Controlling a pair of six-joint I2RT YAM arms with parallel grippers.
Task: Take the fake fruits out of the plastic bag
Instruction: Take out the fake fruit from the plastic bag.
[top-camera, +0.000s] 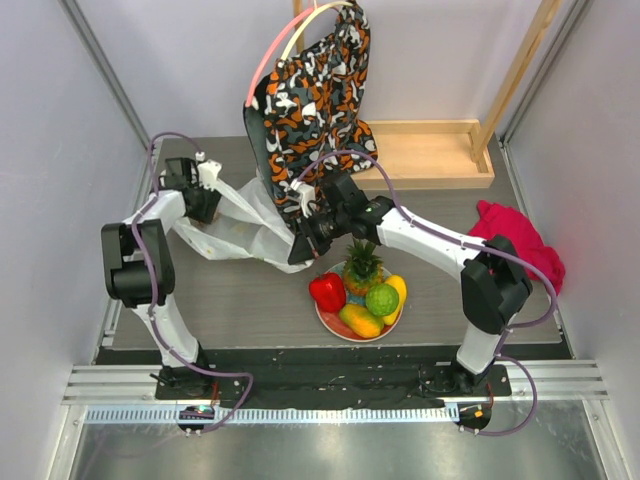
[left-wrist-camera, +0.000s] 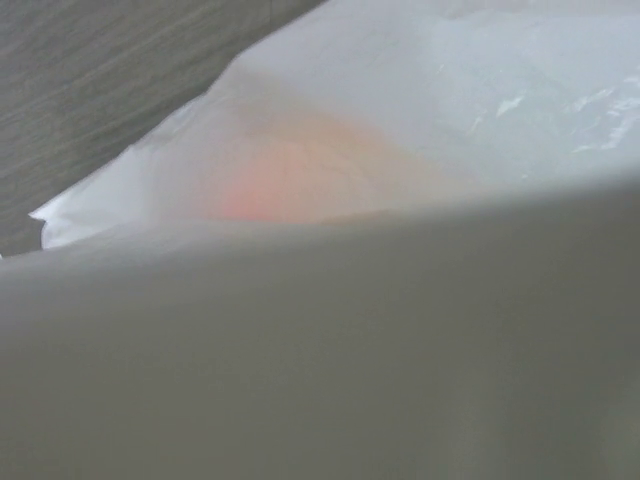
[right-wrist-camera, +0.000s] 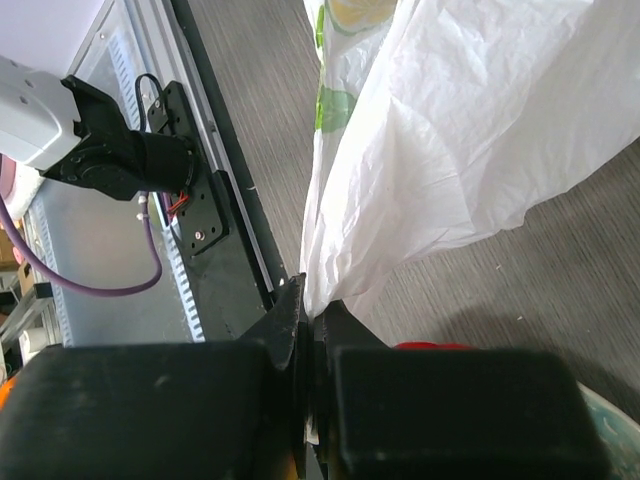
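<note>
The plastic bag (top-camera: 245, 225) lies crumpled on the left rear part of the surface (top-camera: 250, 310), stretched between both arms. The right jaws are pressed together on its thin edge, pinching it just behind the plate (top-camera: 335, 331). Whether the left jaws, at the bag's left end, are spread cannot be told. Fake fruits (top-camera: 382, 299) sit piled on the plate near the middle of the front edge; one peach-orange piece (left-wrist-camera: 270, 190) shows through the plastic.

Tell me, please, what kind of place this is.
Probably a robot test cell in a lab: a left arm and a right arm mounted on a metal rail, plain walls closing in the table, and toy fruits on a plate as props.
</note>
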